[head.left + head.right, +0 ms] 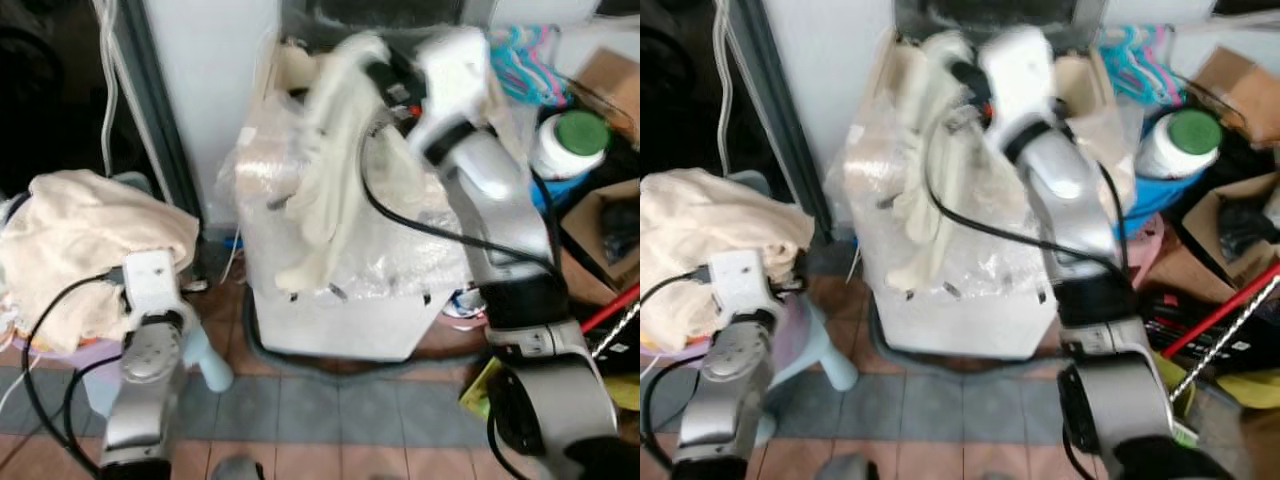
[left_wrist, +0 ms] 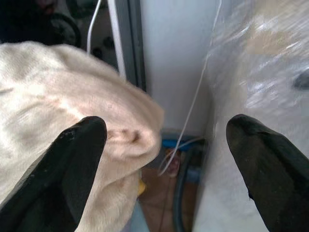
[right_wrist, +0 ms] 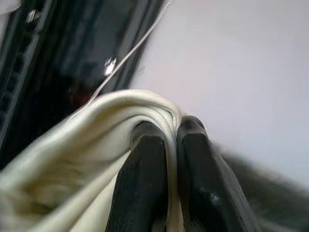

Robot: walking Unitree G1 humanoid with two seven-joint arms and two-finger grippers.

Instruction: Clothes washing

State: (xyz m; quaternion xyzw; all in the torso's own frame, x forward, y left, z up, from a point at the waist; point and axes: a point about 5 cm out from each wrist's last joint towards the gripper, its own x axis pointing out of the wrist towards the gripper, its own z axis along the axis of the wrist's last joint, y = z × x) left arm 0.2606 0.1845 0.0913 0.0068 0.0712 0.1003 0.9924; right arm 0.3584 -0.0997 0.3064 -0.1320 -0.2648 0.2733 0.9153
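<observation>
Cream garment [image 1: 335, 150] was pinched in the right tool [image 3: 171, 159], black fingers [image 3: 145, 183] pressed together on a fold of it. Right arm [image 1: 500, 220] was raised over the washer [image 1: 340, 270], with the garment hanging down from the tool across the washer's front. Washer was white and wrapped in clear plastic, standing against a white wall. A black cable [image 1: 420, 225] ran along the arm across the washer.

Left tool [image 2: 164, 159] was spread wide, holding nothing, just beside a pile of beige cloth [image 1: 85, 240]; one finger [image 2: 63, 169] lay against the cloth in the left wrist view. The pile sat in a basket [image 1: 60, 350] on a light blue stool, left of the washer. Left arm [image 1: 145, 380] was low, in front of the pile.

Right of the washer: a white jar with a green lid [image 1: 572, 140], cardboard boxes [image 1: 610, 230], coloured hangers [image 1: 530, 60], a red stick [image 1: 615, 305]. Floor [image 1: 330, 410] was tiled, grey and reddish.
</observation>
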